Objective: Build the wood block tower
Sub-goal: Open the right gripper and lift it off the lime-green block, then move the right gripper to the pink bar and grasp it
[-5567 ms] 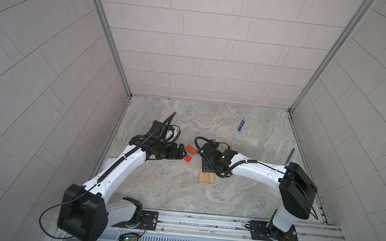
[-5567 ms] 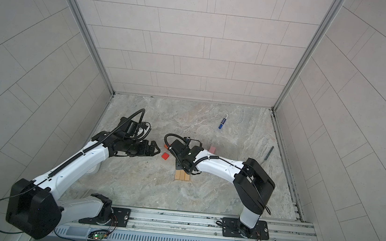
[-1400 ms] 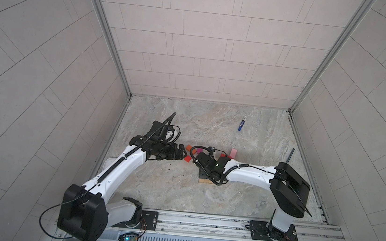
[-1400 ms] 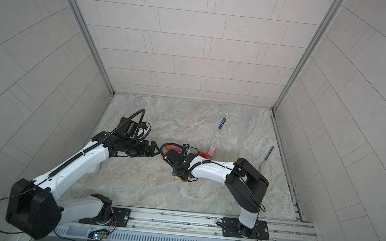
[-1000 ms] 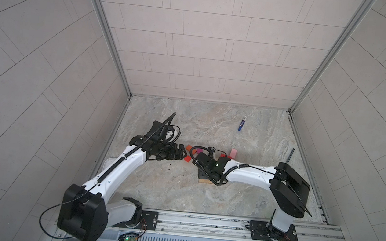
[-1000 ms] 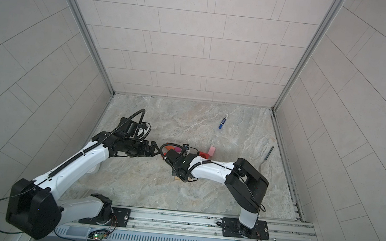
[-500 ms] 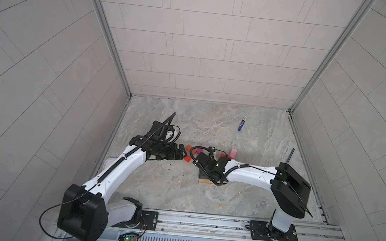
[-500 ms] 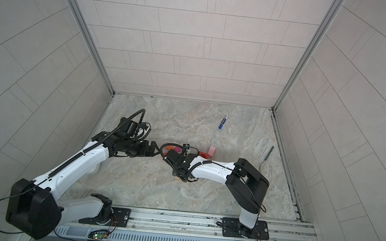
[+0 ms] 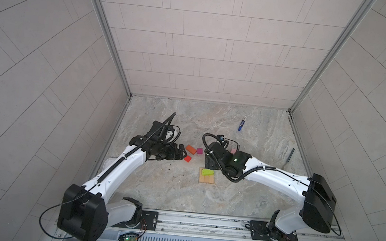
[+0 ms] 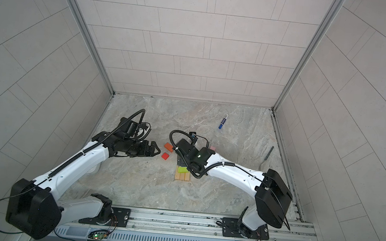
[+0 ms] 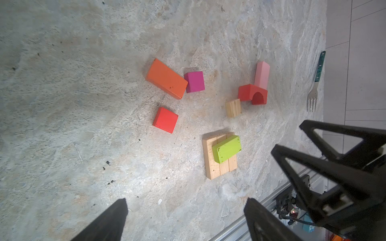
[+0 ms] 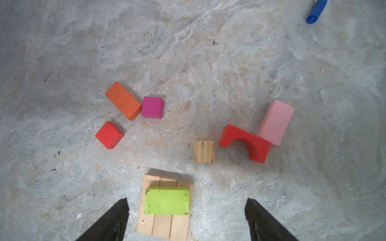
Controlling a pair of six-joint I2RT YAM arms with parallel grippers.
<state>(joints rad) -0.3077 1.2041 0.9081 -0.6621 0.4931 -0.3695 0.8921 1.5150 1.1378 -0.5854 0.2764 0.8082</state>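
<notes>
Three tan planks (image 9: 206,179) (image 12: 161,226) lie side by side with a lime-green brick (image 9: 206,172) (image 12: 167,200) resting on top. My right gripper (image 9: 209,164) (image 12: 187,201) hovers over it, open, its fingers wide of the brick and touching nothing. An orange brick (image 9: 191,149) (image 11: 166,78), a magenta cube (image 9: 199,151) (image 11: 194,81) and a red cube (image 9: 187,159) (image 11: 165,119) lie just in front of my left gripper (image 9: 182,153) (image 11: 186,204), which is open and empty. A red arch (image 12: 244,142), a pink brick (image 12: 275,122) and a small tan cube (image 12: 204,151) lie beyond the planks.
A blue marker (image 9: 242,123) (image 12: 315,10) lies toward the back of the stone floor. A dark-handled fork (image 9: 289,155) (image 11: 315,87) rests by the right wall. Tiled walls close three sides, and a metal rail (image 9: 201,221) runs along the front.
My right gripper has opened and drawn up off the lime-green brick, leaving it on the planks. The left arm has not moved.
</notes>
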